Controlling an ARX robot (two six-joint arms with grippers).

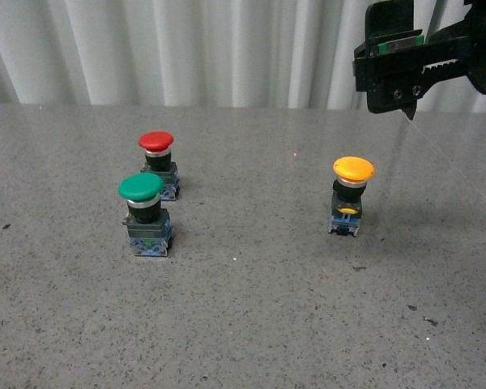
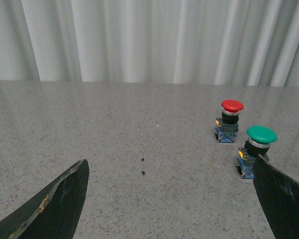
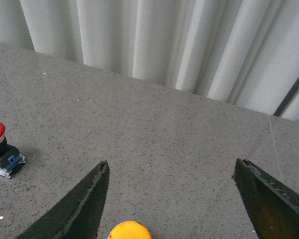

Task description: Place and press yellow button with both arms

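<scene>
The yellow button (image 1: 352, 194) stands upright on the grey speckled table, right of middle, with a yellow cap, silver collar, black body and blue base. My right gripper (image 1: 405, 77) hangs open high above it, at the top right. In the right wrist view the yellow cap (image 3: 129, 231) shows at the frame edge between the open fingers (image 3: 84, 206), well below them. My left gripper (image 2: 172, 199) is open and empty over bare table; it does not show in the front view.
A green-capped button (image 1: 145, 213) and a red-capped button (image 1: 158, 162) stand close together at the left; both show in the left wrist view, green (image 2: 256, 149) and red (image 2: 229, 119). White curtains hang behind the table's far edge.
</scene>
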